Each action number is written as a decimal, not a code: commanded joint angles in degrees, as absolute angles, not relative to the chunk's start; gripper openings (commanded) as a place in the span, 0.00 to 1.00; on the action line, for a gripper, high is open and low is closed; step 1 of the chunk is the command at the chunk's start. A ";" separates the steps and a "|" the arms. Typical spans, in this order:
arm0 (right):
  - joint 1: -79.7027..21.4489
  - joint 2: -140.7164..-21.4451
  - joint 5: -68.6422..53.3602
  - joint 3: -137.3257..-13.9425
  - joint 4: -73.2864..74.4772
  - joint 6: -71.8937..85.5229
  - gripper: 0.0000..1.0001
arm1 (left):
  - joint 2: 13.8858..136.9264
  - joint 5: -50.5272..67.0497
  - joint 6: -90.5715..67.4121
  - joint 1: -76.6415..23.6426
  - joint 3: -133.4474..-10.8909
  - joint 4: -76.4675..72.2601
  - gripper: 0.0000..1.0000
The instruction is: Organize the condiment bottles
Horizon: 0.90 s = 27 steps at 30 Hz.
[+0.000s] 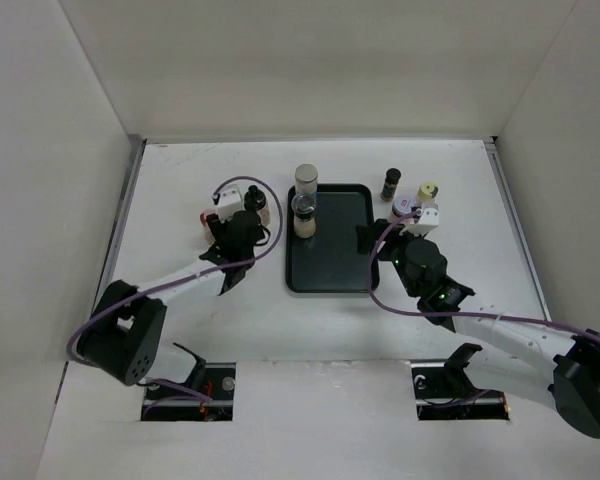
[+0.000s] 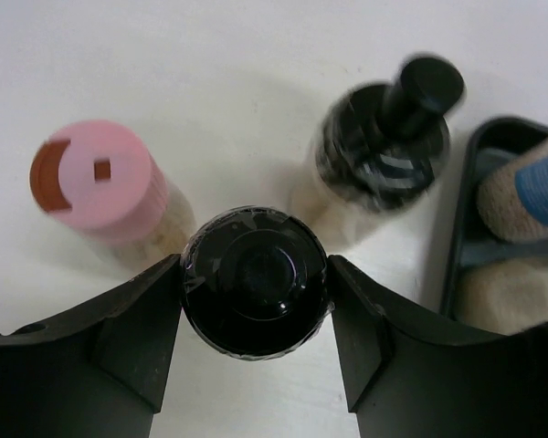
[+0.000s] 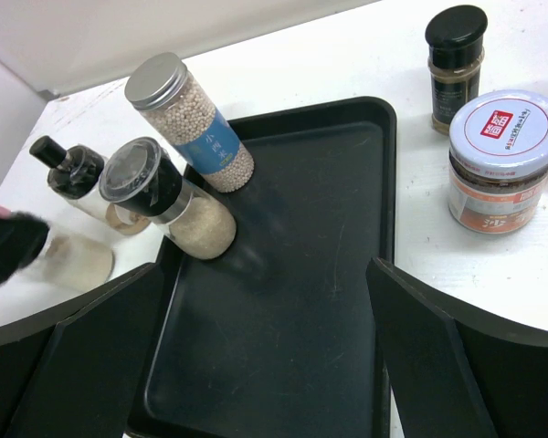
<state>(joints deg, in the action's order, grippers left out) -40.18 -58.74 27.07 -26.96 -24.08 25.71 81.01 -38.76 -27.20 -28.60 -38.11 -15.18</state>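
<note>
A: How many bottles in all?
B: Eight, counted across the overhead view: three left of the tray (image 1: 335,262), two on it, three right of it. One tray only.
A: The left three?
B: In the left wrist view, first a pink-capped bottle (image 2: 100,173) at centre left, with pale grains inside and a reddish-brown crescent on the cap's left edge. Next a black-capped bottle (image 2: 254,281) at lower centre, with a glossy round top. Then a pump bottle (image 2: 384,151) at upper right, with a black collar, a black nozzle and pale contents.
A: And the left gripper (image 2: 256,274)?
B: Clamped on the black-capped bottle, pressed against both sides of the cap.
A: On the tray?
B: Both in its upper left corner in the right wrist view: a grinder (image 3: 164,205) with a black top and pale grains, and just beside it a grey-lidded bottle (image 3: 196,123), blue-labelled and full of small pale balls.
A: Right of the tray?
B: At upper right, a dark-capped bottle (image 3: 455,64) with brown contents. Below it a jar (image 3: 505,155) with a white lid and a red mark. Overhead, just right of the jar, a yellow-capped bottle (image 1: 427,190).
A: The right gripper (image 3: 263,272)?
B: Spread wide above the bare tray floor, holding nothing.
</note>
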 commanded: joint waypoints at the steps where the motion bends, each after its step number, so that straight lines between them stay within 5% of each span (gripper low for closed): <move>1: -40.30 -58.27 26.63 -29.09 -26.98 25.84 1.00 | 71.30 -43.68 -26.98 -33.95 -34.90 -17.85 0.34; 10: -40.30 -58.71 26.63 -29.27 -26.98 25.93 1.00 | 60.20 -46.41 -27.24 -44.94 -34.62 -11.34 0.31; 27: -39.94 -57.31 26.63 -28.56 -26.98 26.10 1.00 | 83.75 -40.26 -26.02 -52.78 -49.57 -18.10 0.32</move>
<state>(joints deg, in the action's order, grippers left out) -40.18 -58.81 26.98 -26.96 -24.08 25.71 83.02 -40.42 -26.74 -53.25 -46.13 -11.53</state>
